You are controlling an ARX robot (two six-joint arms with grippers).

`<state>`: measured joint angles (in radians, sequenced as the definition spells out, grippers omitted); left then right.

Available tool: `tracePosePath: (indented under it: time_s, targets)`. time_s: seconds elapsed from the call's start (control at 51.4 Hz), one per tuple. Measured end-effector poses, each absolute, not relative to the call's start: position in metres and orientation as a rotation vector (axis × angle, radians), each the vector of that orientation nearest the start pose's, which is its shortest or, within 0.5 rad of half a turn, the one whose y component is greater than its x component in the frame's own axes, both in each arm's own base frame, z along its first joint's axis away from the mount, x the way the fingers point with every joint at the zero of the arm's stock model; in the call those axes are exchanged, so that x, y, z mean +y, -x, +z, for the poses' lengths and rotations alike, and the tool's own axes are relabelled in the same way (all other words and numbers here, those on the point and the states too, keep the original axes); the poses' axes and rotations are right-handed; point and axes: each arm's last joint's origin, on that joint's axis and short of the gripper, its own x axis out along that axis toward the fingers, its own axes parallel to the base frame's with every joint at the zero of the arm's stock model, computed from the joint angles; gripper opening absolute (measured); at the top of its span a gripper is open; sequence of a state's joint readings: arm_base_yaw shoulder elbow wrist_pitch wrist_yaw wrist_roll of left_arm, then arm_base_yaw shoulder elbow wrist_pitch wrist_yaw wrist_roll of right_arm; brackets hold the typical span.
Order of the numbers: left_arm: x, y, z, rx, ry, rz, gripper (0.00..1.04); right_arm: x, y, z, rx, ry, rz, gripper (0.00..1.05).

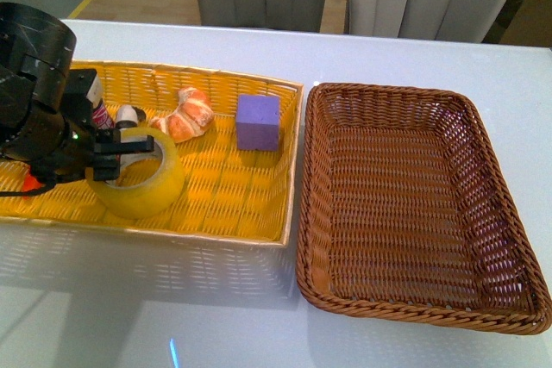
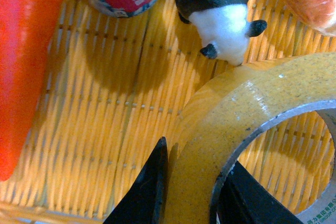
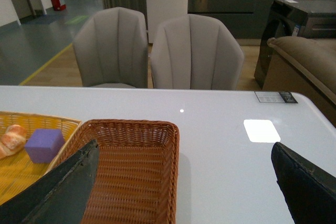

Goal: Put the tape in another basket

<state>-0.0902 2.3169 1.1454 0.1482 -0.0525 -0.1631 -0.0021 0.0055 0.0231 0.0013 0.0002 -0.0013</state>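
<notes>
**Q:** What is nearest the camera?

**A:** Bare white table [image 1: 172, 299]. On it are two containers side by side: a shallow yellow tray [image 1: 241, 204] towards the left, and the deep brown wicker basket [image 1: 388, 92] just beside it on the right. The basket holds nothing.

**Q:** Where is the tape?

**A:** The tape [image 1: 138, 174] is in the yellow tray, near its front left. I cannot tell whether it rests on the weave or is a little clear of it.

**Q:** And the left gripper?

**A:** The left gripper [image 1: 129, 154] is at the roll. In the left wrist view its jaws straddle the roll's wall, one inside the core and one outside. They are drawn close with only the tape's thickness between them, so they look clamped on it.

**Q:** Which step is this?

**A:** The grasp looks made and the carry not yet begun. By my reading, the next move is to lift the roll above the tray's rim, carry it right over both rims, and release it inside the brown basket.

**Q:** What lies behind the tape?

**A:** A small panda figure [image 2: 223, 19] touches or nearly touches the roll. A croissant [image 1: 185, 114] and a purple cube [image 1: 258, 121] sit further back, apart from it.

**Q:** The right gripper?

**A:** The right gripper [image 3: 184, 146] has its jaws spread wide and holds nothing. It looks out over the basket's far end – grey chairs [image 3: 152, 45] stand beyond the table.
</notes>
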Motion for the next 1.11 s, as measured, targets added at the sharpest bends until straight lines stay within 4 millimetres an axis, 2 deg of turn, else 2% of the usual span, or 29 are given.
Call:
tracePosePath:
  time_s: [0.097, 0.214, 0.273, 0.409, 0.487, 0.603, 0.759, 0.993, 1.109]
  targets:
    - [-0.032, -0.393, 0.029, 0.989, 0.081, 0.044, 0.17, 0.0, -0.097, 0.171, -0.019, 0.001, -0.002, 0.96]
    - [-0.036, -0.393, 0.07, 0.901, 0.093, 0.004, 0.17, 0.0, -0.097, 0.171, -0.019, 0.001, -0.002, 0.96]
    - [-0.049, -0.393, 0.091, 0.867, 0.098, -0.038, 0.17, 0.0, -0.097, 0.171, -0.019, 0.001, -0.002, 0.96]
    - [-0.081, -0.396, 0.106, 0.852, 0.089, -0.116, 0.17, 0.0, -0.097, 0.171, -0.019, 0.001, -0.002, 0.96]
    - [-0.102, -0.397, 0.11, 0.851, 0.077, -0.164, 0.17, 0.0, -0.097, 0.171, -0.019, 0.001, -0.002, 0.96]
    - [-0.153, -0.404, 0.116, 0.85, 0.055, -0.258, 0.17, 0.0, -0.097, 0.171, -0.019, 0.001, -0.002, 0.96]
    - [-0.192, -0.409, 0.109, 0.869, 0.048, -0.32, 0.17, 0.0, -0.097, 0.171, -0.019, 0.001, -0.002, 0.96]
    - [-0.239, -0.41, 0.1, 0.898, 0.039, -0.403, 0.16, 0.0, -0.097, 0.171, -0.019, 0.001, -0.002, 0.96]
    - [-0.251, -0.409, 0.097, 0.908, 0.047, -0.427, 0.16, 0.0, -0.097, 0.171, -0.019, 0.001, -0.002, 0.96]
